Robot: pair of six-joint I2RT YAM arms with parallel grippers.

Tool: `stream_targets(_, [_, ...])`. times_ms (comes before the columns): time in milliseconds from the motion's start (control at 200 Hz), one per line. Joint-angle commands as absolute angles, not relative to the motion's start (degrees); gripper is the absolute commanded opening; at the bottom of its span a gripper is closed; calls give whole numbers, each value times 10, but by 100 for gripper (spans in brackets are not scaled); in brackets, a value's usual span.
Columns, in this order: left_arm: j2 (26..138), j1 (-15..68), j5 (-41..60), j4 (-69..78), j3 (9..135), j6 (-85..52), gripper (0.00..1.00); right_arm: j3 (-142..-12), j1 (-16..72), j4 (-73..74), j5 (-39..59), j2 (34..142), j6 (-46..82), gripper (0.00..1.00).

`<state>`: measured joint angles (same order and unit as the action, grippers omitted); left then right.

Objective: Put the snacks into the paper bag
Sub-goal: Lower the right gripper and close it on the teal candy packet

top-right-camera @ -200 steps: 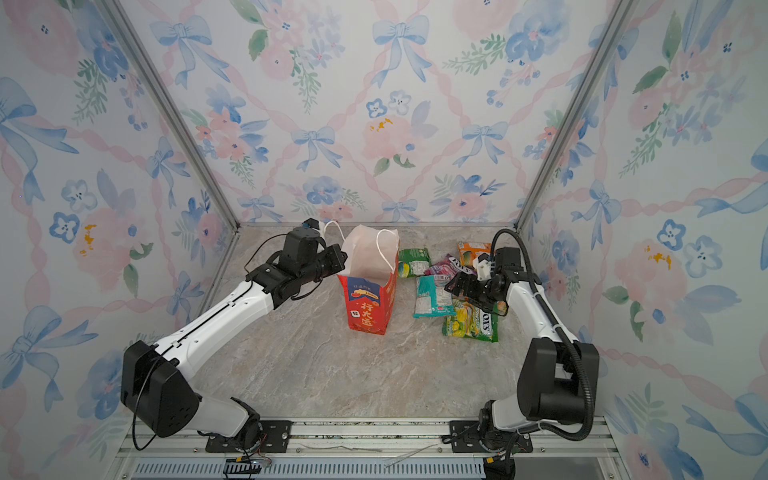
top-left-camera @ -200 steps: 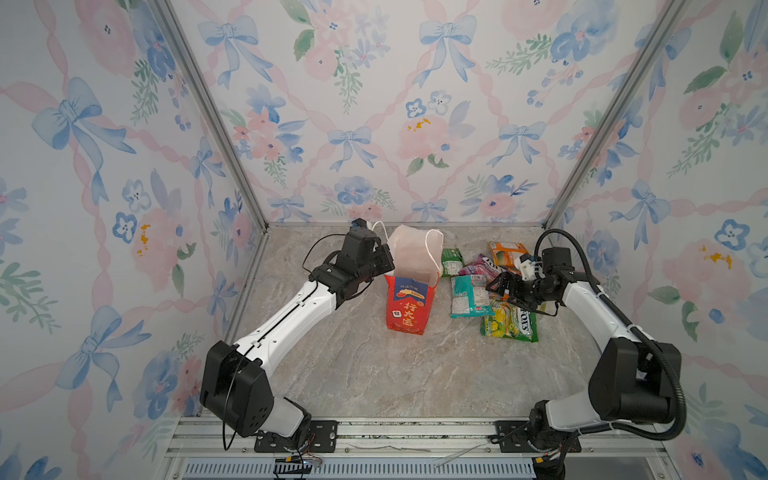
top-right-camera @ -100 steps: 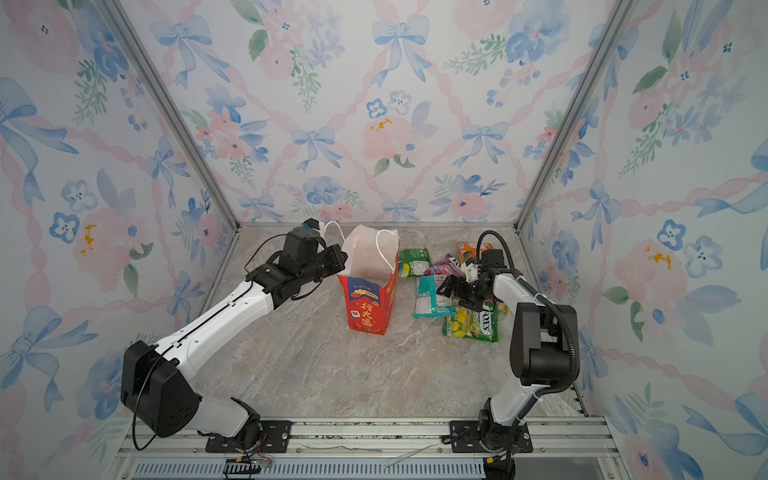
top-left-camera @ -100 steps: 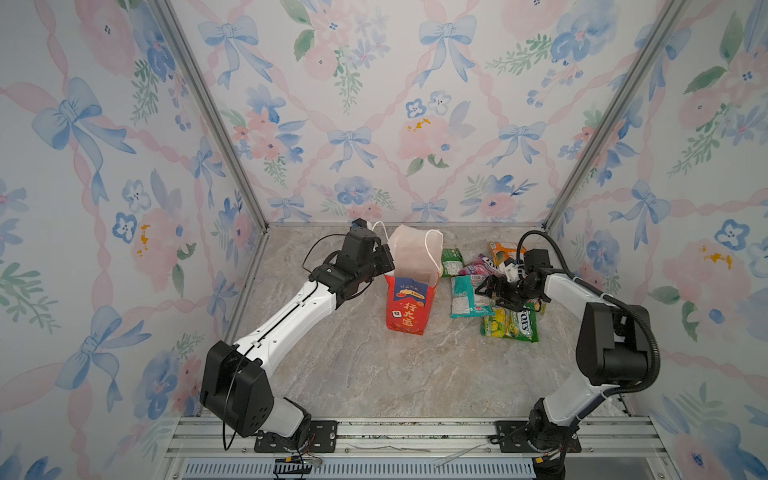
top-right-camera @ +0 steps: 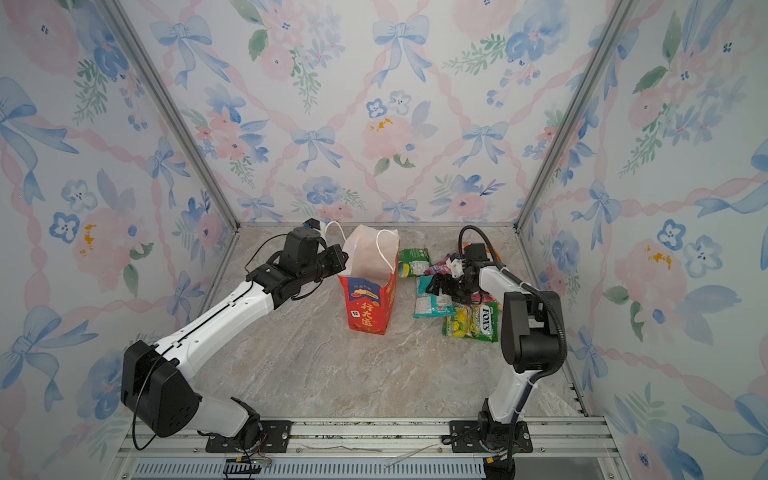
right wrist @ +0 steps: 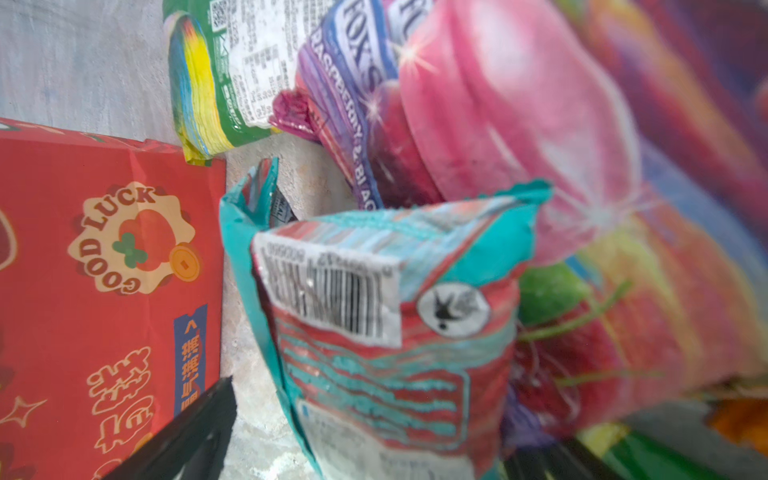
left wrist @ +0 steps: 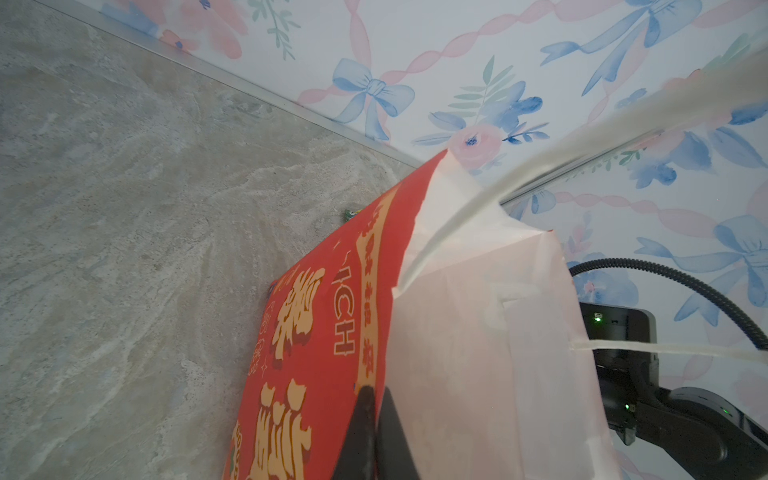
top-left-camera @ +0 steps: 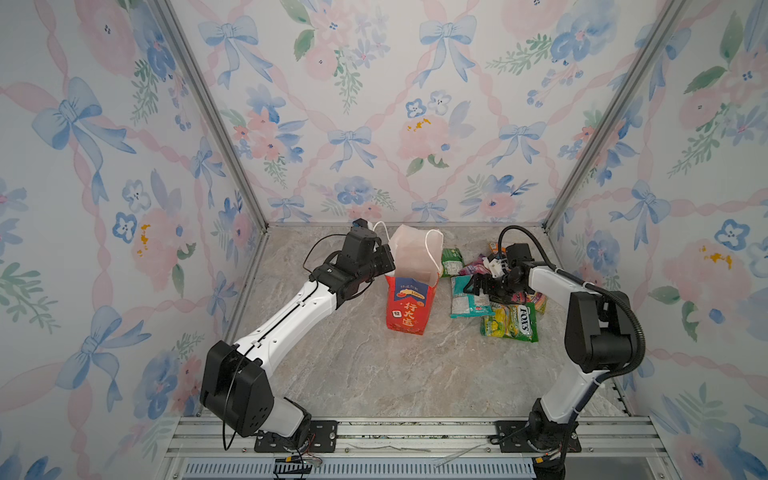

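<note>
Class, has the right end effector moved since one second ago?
Yes. In a top view the right end effector has shifted left over the teal-white packet, closer to the paper bag, which has not moved.

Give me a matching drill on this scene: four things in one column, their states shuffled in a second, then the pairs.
Things
1. left gripper
2. right gripper
3. bag
4. yellow-green packet

States
a. upright, mouth open
b. flat on the table, the snack nearest the front rail
c. shut on the bag's rim
d. open, jaws either side of the teal packet

Pairs: 1-c, 2-d, 3-a, 4-b
</note>
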<state>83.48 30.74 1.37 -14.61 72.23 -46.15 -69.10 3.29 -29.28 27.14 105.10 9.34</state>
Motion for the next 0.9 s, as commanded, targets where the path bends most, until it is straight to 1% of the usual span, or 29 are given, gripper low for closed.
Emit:
stream_targets(0, [846, 312, 24, -150, 729, -460, 0, -709, 54, -301, 253, 1076, 77, 100])
stream_targets(220, [847, 313, 23, -150, 728, -458, 0, -716, 72, -304, 243, 1092, 81, 93])
stream_targets(365, [845, 313, 22, -150, 726, -458, 0, -713, 72, -300, 240, 1081, 83, 85])
stream_targets(520, [844, 313, 19, -150, 724, -458, 0, -717, 71, -303, 249, 1067, 84, 69])
stream_targets(650, [844, 312, 20, -150, 722, -458, 0, -724, 71, -308, 262, 1060, 88, 52])
stream_targets(895, [842, 312, 18, -150, 719, -456, 0, -738, 71, -321, 278, 1037, 92, 32])
